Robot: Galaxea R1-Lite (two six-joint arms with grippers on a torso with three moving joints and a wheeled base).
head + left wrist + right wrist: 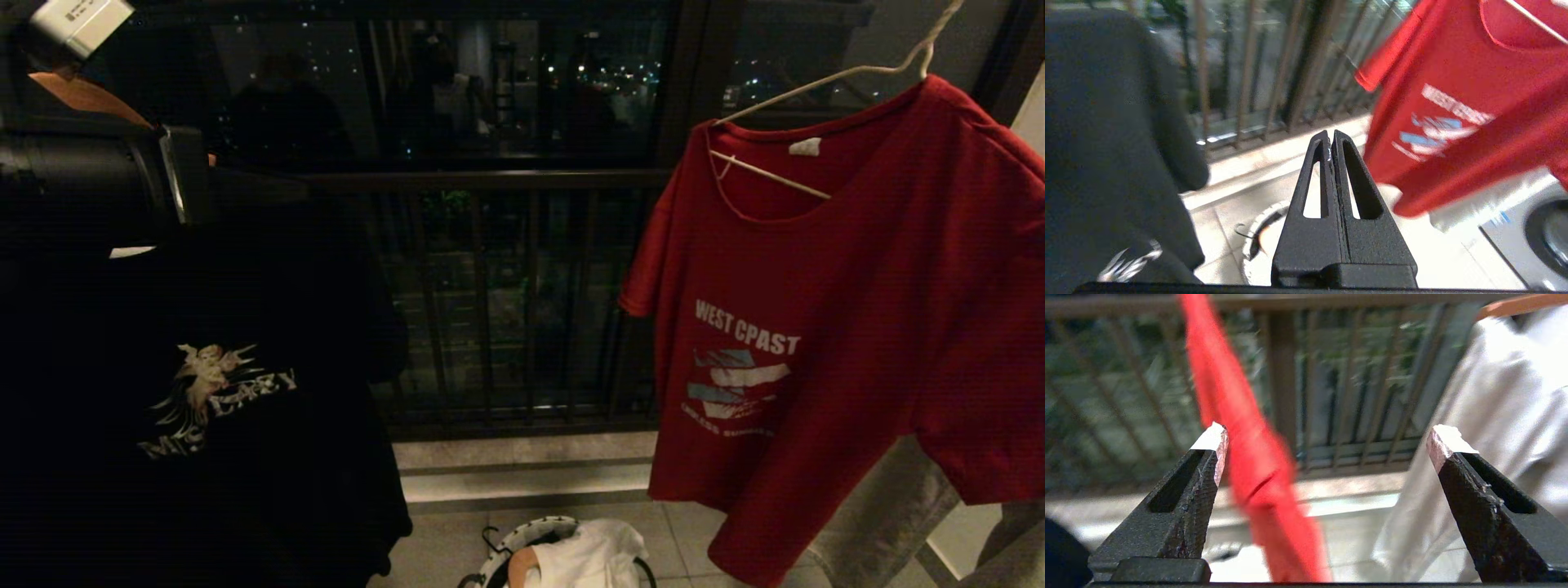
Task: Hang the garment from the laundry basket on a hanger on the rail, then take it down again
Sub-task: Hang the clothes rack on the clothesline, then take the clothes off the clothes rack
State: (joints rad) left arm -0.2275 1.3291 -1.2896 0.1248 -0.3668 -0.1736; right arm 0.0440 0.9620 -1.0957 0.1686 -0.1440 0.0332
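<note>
Garment [857,327] hangs before balcony railing [506,302], over tiled floor [441,547].

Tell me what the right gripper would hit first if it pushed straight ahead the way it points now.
Most likely the red T-shirt: its hanging cloth falls between the open fingers of the right gripper, nearer the one finger. Depth is blurred, so it may pass beside the cloth toward the railing behind.

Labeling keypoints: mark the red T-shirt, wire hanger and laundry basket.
red T-shirt [865,269]: head view, chest fabric beside the lettering.
wire hanger [771,174]: head view, lower bar showing in the neck opening.
laundry basket [522,536]: head view, patterned rim.
</note>
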